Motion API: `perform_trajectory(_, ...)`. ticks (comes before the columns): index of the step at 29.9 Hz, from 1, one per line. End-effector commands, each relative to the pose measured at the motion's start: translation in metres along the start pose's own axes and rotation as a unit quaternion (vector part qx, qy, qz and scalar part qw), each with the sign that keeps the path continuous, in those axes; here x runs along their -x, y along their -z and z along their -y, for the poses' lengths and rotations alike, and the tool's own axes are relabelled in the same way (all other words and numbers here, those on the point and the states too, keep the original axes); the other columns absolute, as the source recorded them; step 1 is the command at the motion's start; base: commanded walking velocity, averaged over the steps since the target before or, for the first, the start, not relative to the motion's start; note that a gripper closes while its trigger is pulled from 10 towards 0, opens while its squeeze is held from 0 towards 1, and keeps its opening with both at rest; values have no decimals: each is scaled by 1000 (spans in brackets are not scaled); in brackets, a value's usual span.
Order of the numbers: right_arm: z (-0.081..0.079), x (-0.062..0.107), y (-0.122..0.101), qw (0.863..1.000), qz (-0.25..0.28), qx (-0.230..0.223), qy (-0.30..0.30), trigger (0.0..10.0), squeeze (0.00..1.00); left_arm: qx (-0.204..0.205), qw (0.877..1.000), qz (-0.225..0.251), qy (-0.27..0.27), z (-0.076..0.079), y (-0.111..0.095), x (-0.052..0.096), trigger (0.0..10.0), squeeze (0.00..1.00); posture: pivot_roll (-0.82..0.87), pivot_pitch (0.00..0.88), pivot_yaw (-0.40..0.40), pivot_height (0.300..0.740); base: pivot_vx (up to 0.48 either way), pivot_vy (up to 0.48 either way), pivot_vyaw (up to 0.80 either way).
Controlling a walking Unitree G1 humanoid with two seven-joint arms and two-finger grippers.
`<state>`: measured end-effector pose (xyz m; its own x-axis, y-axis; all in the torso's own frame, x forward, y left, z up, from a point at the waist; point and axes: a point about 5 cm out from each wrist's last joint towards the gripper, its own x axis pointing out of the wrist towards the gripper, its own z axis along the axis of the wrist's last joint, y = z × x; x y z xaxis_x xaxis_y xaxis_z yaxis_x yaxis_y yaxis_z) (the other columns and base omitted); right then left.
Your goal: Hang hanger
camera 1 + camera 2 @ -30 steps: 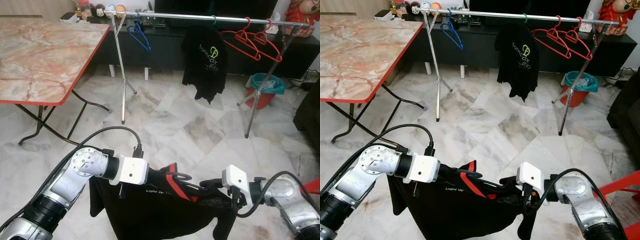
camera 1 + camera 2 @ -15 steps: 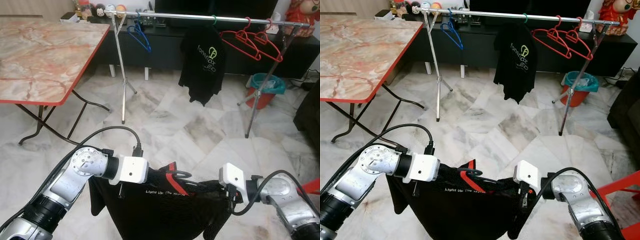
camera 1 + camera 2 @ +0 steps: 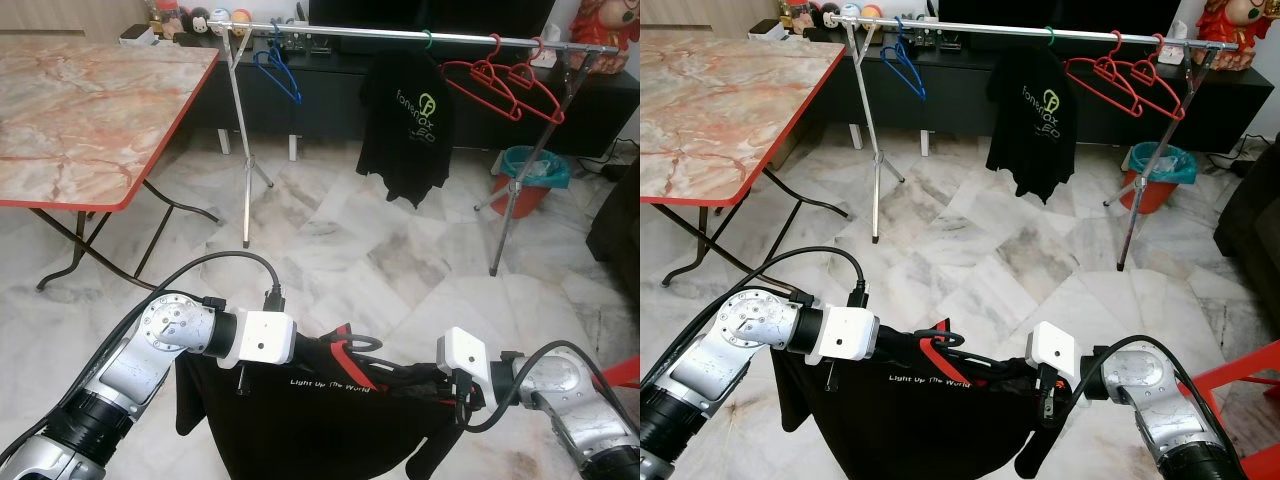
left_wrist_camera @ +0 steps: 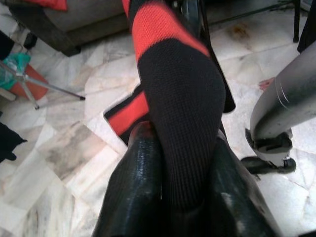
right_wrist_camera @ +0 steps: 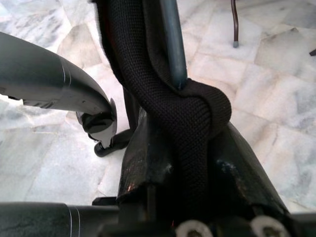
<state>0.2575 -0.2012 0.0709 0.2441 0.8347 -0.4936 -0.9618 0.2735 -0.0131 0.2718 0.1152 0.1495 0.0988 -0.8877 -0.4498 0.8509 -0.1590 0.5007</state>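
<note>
Shirt: a black shirt (image 3: 320, 420) with red trim is stretched low in front of the robot, between the two grippers. White print runs along its chest.
Hanger: a dark hanger (image 3: 365, 347) seems to sit inside the shirt. Its hook stands up at the collar, close to the left gripper.
Left gripper: the left gripper (image 4: 170, 148) is closed on the red and black collar fabric, at about 9 o'clock from the shirt middle.
Right gripper: the right gripper (image 5: 190, 133) is closed on the black shoulder fabric, with a thin bar of the hanger beside it, at about 3 o'clock.
Long axis: the shirt lies from 9 to 3 o'clock, nearly parallel to the rail.
Rail: the rail (image 3: 400, 37) is at 12 o'clock, well apart and much higher than the grippers.
Nearer arm: I judge the left arm is nearer to the hook, so it should guide the hook.
Free room on rail: an open part lies between the blue hanger (image 3: 277, 68) and the hung shirt (image 3: 405, 125); red hangers (image 3: 505, 85) are at 1 o'clock.
Edges: the table (image 3: 120, 195) edge is at 10 o'clock; the floor (image 3: 330, 250) towards the rail is open.
</note>
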Motion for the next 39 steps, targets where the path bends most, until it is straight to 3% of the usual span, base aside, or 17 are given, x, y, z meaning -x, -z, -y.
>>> perform_trajectory(1,-1,-3,-4,1000,5,9,-2,0,0,-5,1000,12,-6,-4,-4,2,10000,1000,10,57,-28,740,0,0,0)
perform_trajectory(11,8,-7,-2,998,-4,20,57,0,0,5,1000,6,5,-3,-3,6,10000,1000,12,62,-29,740,0,0,0)
perform_trajectory(16,16,-9,1,993,-17,17,115,0,0,4,999,-4,-37,-11,1,10,10000,1000,13,65,-30,740,0,0,0)
perform_trajectory(21,13,-18,0,991,3,8,130,0,0,6,997,-2,-81,-18,4,12,10000,1000,15,70,-30,740,0,0,0)
perform_trajectory(22,13,-19,0,991,5,4,135,0,0,7,996,-3,-87,-19,4,13,10000,824,14,70,-30,740,0,0,0)
perform_trajectory(23,14,-19,-1,990,9,0,141,0,0,7,995,-3,-96,-21,5,13,10000,318,14,70,-30,740,0,0,0)
perform_trajectory(24,15,-20,-2,988,14,-1,152,0,0,7,994,-3,-112,-24,5,14,10000,0,14,72,-29,740,0,0,0)
perform_trajectory(29,23,-22,-6,977,25,3,211,0,0,11,984,4,-178,-33,5,14,10000,0,10,72,-26,740,0,0,0)
perform_trajectory(32,35,-24,-9,950,33,-19,310,0,0,29,970,4,-243,-37,9,11,10000,0,11,69,-24,740,0,0,0)
perform_trajectory(35,36,-27,-8,933,36,-30,356,0,0,45,958,5,-284,-38,11,10,10000,0,16,64,-21,740,0,0,0)
perform_trajectory(39,40,-32,-8,900,57,-63,427,0,0,79,937,5,-341,-43,13,9,10000,0,27,56,-13,740,0,0,0)
